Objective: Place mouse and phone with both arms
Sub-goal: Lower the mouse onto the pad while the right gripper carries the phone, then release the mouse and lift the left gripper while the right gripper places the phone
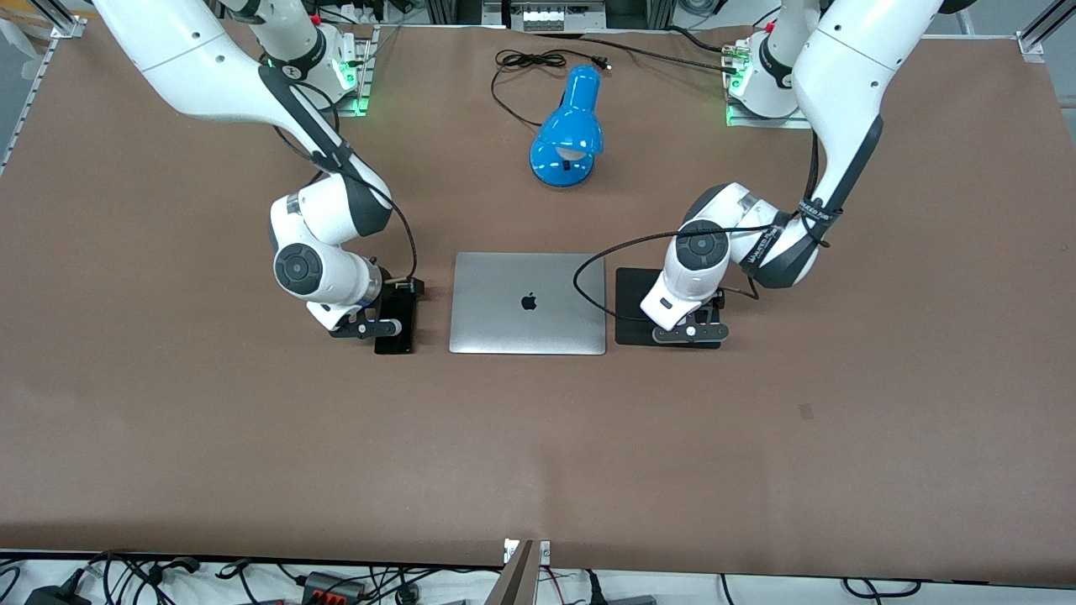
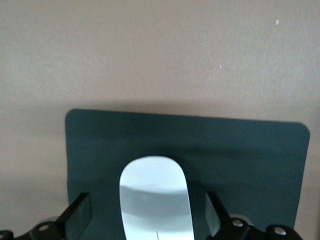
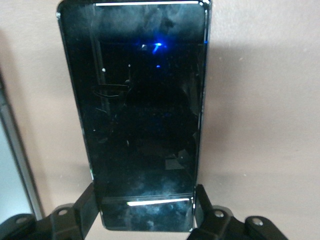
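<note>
The white mouse (image 2: 155, 200) lies on a dark square mat (image 2: 250, 150), which sits beside the laptop toward the left arm's end of the table. My left gripper (image 2: 148, 212) is low over it and open, with a gap between the mouse and each finger. In the front view the left gripper (image 1: 689, 332) hides the mouse above the mat (image 1: 630, 294). The black phone (image 3: 140, 100) is held a little above the table beside the laptop, toward the right arm's end. My right gripper (image 3: 145, 210) is shut on the phone's long edges near one end. In the front view the right gripper (image 1: 374, 328) covers part of the phone (image 1: 399, 336).
A closed silver laptop (image 1: 528, 302) lies between the phone and the mat. A blue desk lamp (image 1: 570, 126) lies farther from the front camera, with its black cable (image 1: 521, 63) looped near the arms' bases. Bare brown table lies nearer the front camera.
</note>
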`<control>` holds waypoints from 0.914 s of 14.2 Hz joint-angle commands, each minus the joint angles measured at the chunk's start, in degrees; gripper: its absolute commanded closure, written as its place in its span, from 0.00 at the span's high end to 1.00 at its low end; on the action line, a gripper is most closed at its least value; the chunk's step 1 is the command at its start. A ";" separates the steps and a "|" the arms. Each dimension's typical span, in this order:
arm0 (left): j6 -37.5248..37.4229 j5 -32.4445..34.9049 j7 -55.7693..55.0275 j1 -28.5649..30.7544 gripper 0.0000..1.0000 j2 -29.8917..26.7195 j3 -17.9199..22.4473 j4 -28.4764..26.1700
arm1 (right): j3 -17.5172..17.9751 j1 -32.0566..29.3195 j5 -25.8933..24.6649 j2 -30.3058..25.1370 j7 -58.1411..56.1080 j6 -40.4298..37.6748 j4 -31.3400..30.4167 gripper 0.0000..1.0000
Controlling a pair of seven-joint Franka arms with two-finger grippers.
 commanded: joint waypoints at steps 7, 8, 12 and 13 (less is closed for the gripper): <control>-30.28 1.63 9.56 1.75 1.00 -9.40 -0.44 14.58 | 0.02 2.36 -0.33 1.60 2.78 -0.59 1.66 0.27; -32.58 1.54 14.13 2.36 1.00 -10.19 -0.18 16.34 | 0.02 2.97 -0.33 1.60 2.78 -0.68 1.57 0.27; -42.68 0.66 29.79 7.72 1.00 -13.52 -0.61 22.32 | -0.24 3.33 -0.41 1.69 2.69 -1.82 1.13 0.27; -45.58 0.66 31.03 8.08 1.00 -15.62 -0.61 23.38 | -0.24 3.15 -0.50 1.69 2.69 -2.17 1.04 0.27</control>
